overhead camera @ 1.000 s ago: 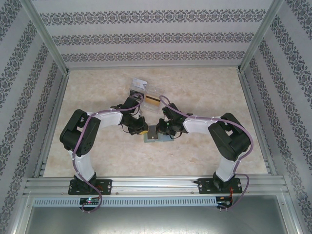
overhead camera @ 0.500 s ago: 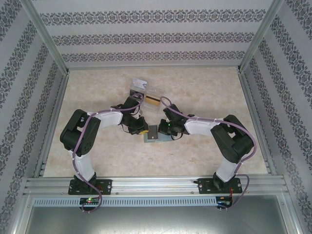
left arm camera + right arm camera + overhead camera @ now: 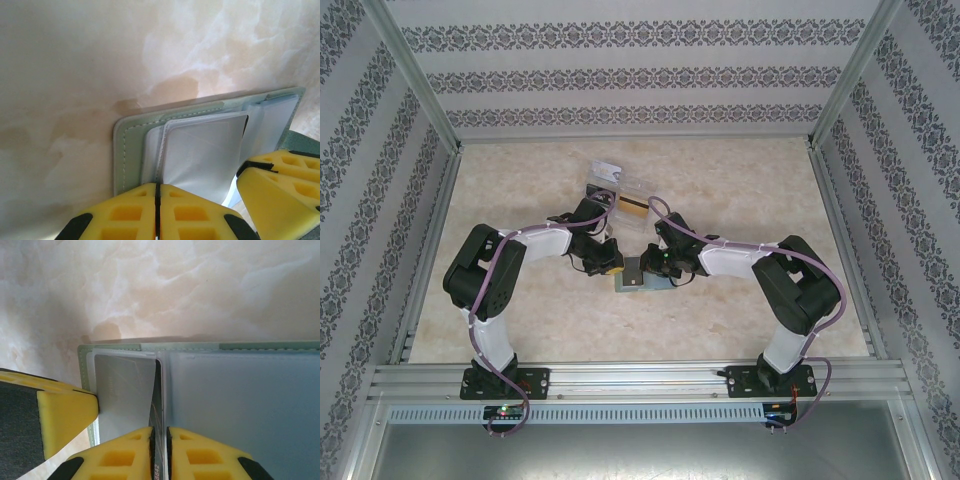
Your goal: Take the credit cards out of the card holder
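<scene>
Card holder [image 3: 642,277] lies flat on the table [image 3: 520,320], approx. in the middle, directly btw the two claws. The left claw [image 3: 156,189] is at its left edge and the right claw [image 3: 160,431] is over its right part.

Left claw: the yellow fingers [image 3: 125,210] are pressed together w/o gap. The edge of one clear sleeve runs into the seam btw them, so this claw pinches a sleeve of the holder. In the right wrist view one of its fingers touches the left edge of that sleeve.

Right claw: the fingers are almost together, w/ only a thin slit. A dark card [image 3: 158,405] sits in this slit, but this claw doesn't pinch the card yet. The far part of the card lies btw the sleeves.

Holder: pale grey-green, w/ stitched border and rounded corners, opened like a book. Inside are frosted clear plastic sleeves, and the one near the left claw is lifted and bent a little.

Writing: on the dark card, close to the right claw's fingers, the pale digits "8842" can be read. The other fine lines on it are too small to read.

Beyond the holder and apart from it stands a clear box [image 3: 610,180], w/ a gold-orange card [image 3: 632,208] at its near right corner.
</scene>
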Motion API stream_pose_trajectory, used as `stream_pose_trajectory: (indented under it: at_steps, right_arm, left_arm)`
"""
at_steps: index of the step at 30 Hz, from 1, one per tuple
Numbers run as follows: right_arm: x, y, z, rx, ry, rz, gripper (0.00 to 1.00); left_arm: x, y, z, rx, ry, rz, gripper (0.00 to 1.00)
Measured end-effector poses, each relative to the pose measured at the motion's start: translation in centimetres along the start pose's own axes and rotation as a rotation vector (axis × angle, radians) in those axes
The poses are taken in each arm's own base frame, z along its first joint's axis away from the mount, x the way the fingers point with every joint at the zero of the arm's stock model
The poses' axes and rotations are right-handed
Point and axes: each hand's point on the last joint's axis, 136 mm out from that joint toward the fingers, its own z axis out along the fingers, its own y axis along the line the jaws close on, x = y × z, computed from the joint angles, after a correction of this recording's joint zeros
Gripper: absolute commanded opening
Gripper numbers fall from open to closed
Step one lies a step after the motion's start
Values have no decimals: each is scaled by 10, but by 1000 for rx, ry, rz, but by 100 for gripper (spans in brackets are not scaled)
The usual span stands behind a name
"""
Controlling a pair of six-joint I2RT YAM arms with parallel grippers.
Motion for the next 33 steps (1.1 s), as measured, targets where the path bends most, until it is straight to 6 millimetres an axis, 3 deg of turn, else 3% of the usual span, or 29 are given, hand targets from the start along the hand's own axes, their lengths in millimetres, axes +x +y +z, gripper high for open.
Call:
stream_pose_trajectory:
  at_steps: [14,24,33]
  right_arm:
    - [4,1,5,-25,37,7,17]
    - [4,-1,5,-37,36,17,12]
    - [2,-2,5,-44,26,33,19]
  left_arm:
    - [0,0,0,1,4,1,9]
    - [0,0,1,1,5,-1,8]
    - [0,0,1,2,7,-1,8]
